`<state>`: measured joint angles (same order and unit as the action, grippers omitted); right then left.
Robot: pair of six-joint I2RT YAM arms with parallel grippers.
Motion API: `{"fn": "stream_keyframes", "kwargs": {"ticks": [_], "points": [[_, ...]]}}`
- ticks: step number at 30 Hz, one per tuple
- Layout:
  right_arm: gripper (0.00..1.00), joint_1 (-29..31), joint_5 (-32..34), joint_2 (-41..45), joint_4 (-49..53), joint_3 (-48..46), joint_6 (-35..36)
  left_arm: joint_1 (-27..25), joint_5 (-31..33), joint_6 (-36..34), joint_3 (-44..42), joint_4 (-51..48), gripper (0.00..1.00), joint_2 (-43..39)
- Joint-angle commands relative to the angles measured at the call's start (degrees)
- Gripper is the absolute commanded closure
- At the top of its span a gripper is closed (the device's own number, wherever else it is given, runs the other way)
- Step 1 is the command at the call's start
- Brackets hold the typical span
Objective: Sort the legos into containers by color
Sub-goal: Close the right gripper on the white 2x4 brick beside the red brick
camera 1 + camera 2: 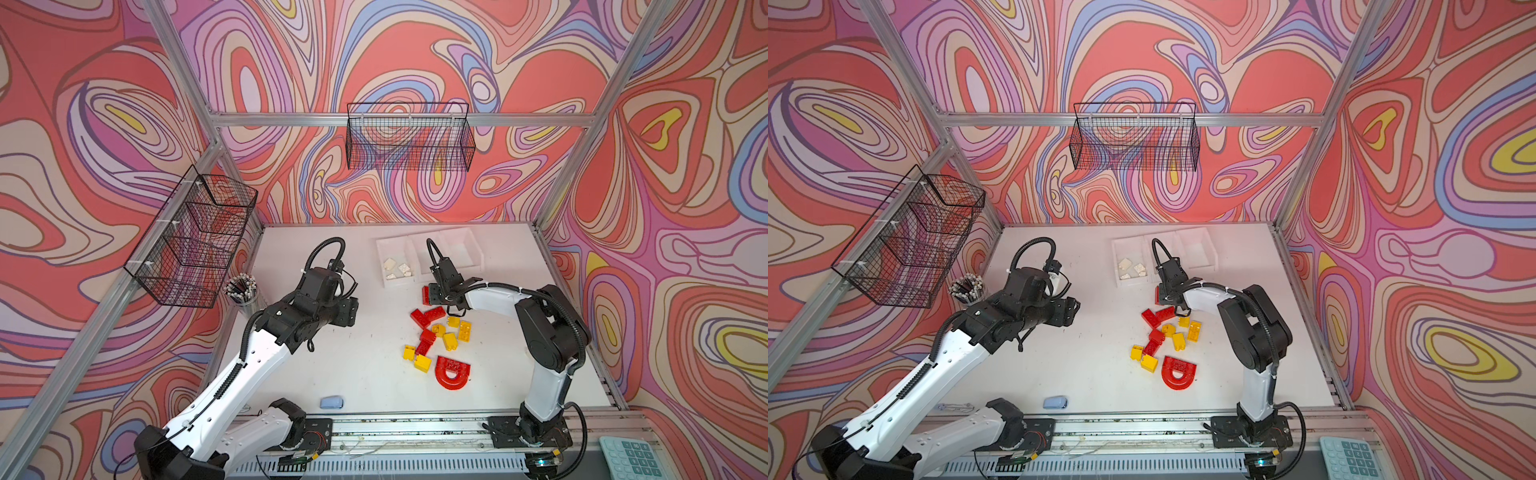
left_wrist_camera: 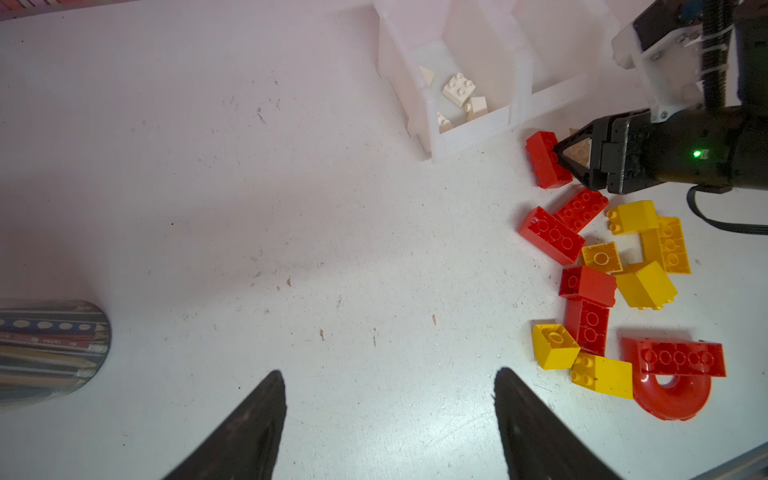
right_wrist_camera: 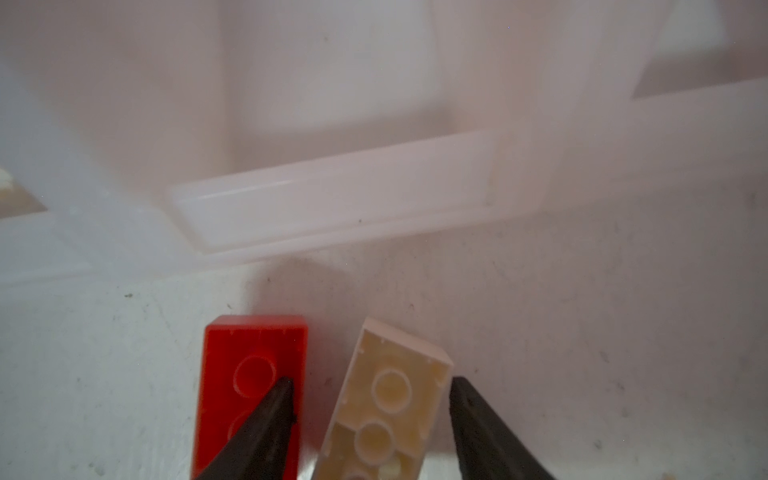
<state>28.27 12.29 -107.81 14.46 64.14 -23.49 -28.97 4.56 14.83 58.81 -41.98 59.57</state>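
Tabletop (image 3: 582, 332): cream-white plastic brick (image 3: 390, 399), near end cut off.
Axis: toward white plastic bins (image 3: 332, 199).
Right gripper (image 3: 370, 380): apart, straddling it.
Left gripper (image 2: 390, 372): apart.

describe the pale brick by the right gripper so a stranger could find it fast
Find the row of white bins at the back of the table; just in front of the middle one the right gripper reaches down. Between its fingers lies a cream brick, hollow side up, next to a red brick. Every other brick outside the bins is red or yellow.
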Motion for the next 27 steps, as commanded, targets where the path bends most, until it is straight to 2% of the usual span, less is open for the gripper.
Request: {"fn": "stream_keyframes", "kwargs": {"ticks": [1, 5, 10, 14, 20, 27], "points": [[0.30, 0.48, 0.89, 1.89, 3.07, -1.26, 0.51, -0.06, -0.10, 0.36, -0.36, -0.69, 0.21, 0.36], [0.27, 0.56, 0.10, 4.45, 3.68, -0.45, 0.74, -0.04, -0.21, 0.29, -0.32, -0.95, 0.21, 0.54], [0.28, 0.56, -0.08, 6.56, 5.02, 0.70, 0.74, -0.03, 0.01, 0.44, -0.36, -0.91, 0.21, 0.30], [0.34, 0.56, 0.88, 8.02, 5.81, 1.05, 0.78, -0.04, -0.07, 0.46, -0.36, -0.83, 0.21, 0.29], [0.47, 0.56, 1.73, 4.60, 5.77, 2.23, 0.48, -0.03, -0.08, 0.49, -0.36, -0.84, 0.21, 0.20], [0.49, 0.56, 2.55, 0.97, 6.57, 3.90, 0.81, -0.03, -0.17, 0.33, -0.36, -0.93, 0.21, 0.33]]}}
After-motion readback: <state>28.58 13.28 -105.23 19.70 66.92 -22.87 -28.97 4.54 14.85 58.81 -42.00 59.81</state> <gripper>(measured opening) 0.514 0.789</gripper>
